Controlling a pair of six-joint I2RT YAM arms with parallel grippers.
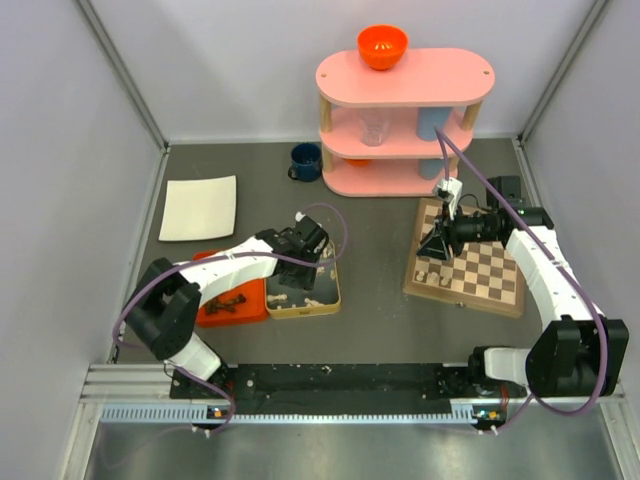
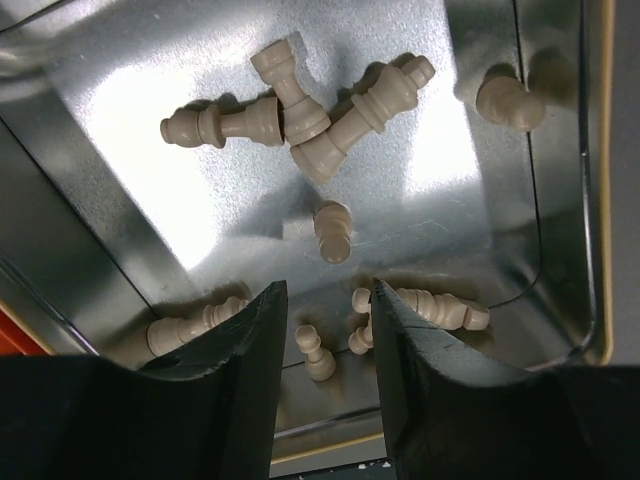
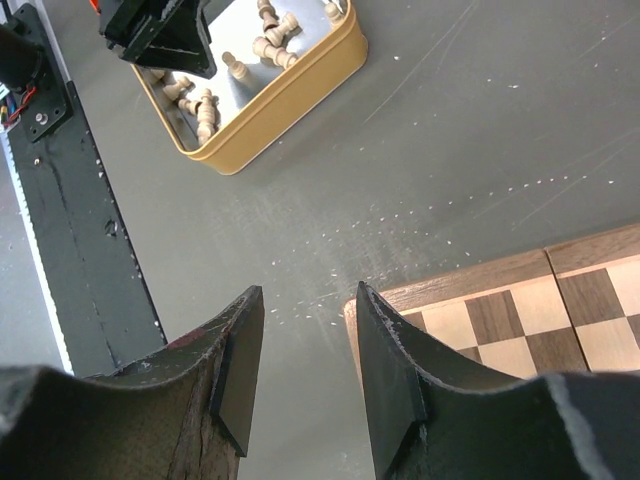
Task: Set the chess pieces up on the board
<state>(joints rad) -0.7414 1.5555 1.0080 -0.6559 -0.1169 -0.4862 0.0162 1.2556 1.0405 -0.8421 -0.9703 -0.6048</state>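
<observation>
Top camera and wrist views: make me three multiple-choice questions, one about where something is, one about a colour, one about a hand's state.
1. The left hand is above: A the metal tin; B the orange bowl; C the blue mug.
2. The chess pieces in that tin are: A dark brown; B pale cream; C red.
3. The right hand is: A shut on a pawn; B open and empty; C shut with nothing.
Answers: A, its wrist view looks straight into the tin; B, every piece lying there is cream; B, its fingers stand apart with bare table between.
</observation>
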